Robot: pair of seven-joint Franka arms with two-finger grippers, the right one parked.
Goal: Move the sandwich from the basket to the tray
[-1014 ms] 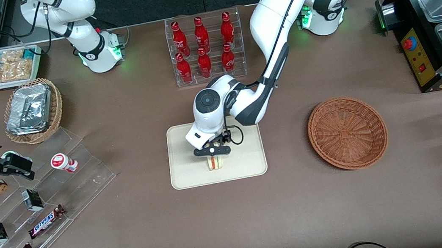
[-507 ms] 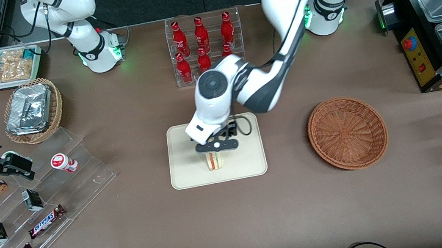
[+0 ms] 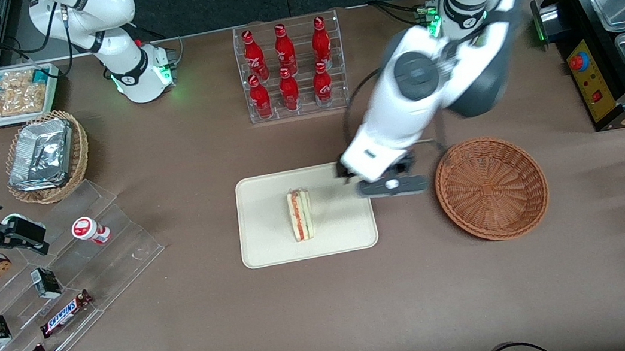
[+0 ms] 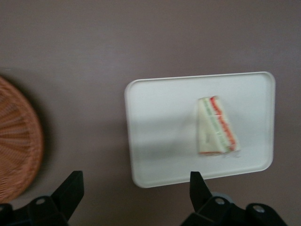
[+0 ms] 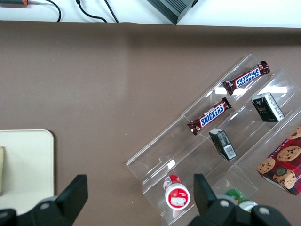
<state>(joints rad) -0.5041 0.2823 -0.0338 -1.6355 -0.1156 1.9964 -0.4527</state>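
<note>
Front view, sandwich [image 3: 300,214] on tray [image 3: 273,247], pincer [image 3: 391,185] apart, open.

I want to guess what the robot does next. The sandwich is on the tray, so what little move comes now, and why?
Probably just lift away and stop. The sandwich lies on the tray, the basket is empty, and the gripper hangs open between tray and basket.
</note>
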